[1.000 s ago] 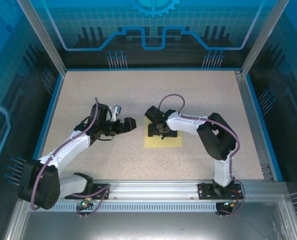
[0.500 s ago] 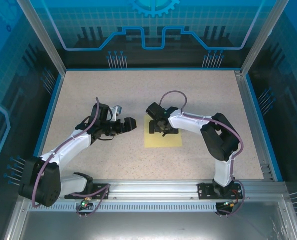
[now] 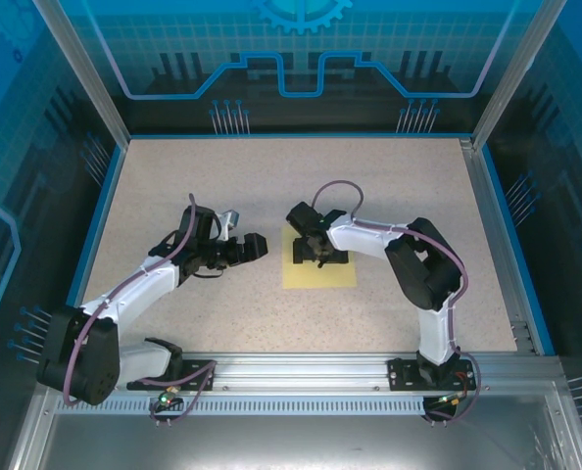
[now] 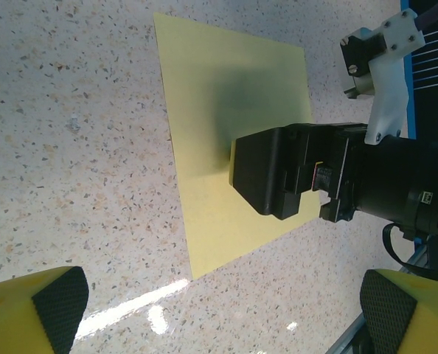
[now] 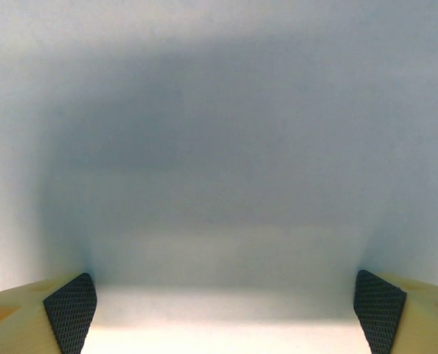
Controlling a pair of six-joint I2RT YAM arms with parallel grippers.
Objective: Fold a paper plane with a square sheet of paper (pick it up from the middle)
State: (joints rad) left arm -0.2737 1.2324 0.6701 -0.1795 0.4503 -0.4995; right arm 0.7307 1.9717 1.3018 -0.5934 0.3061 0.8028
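Now the right gripper (image 3: 315, 253), jaws wide and empty, is still over the middle of the square sheet of paper (image 3: 322, 277), flat at the centre of the table (image 3: 222, 176), poised to pinch it, while the left gripper (image 3: 256, 244) hovers agape alongside.

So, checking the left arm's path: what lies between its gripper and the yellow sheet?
Bare table between left gripper and sheet, per the top view.

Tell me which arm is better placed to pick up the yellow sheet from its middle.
Right. The right gripper is down over the middle of the square sheet of paper, jaws open wide. The left gripper, also open, hovers over the table beside the sheet's left edge.
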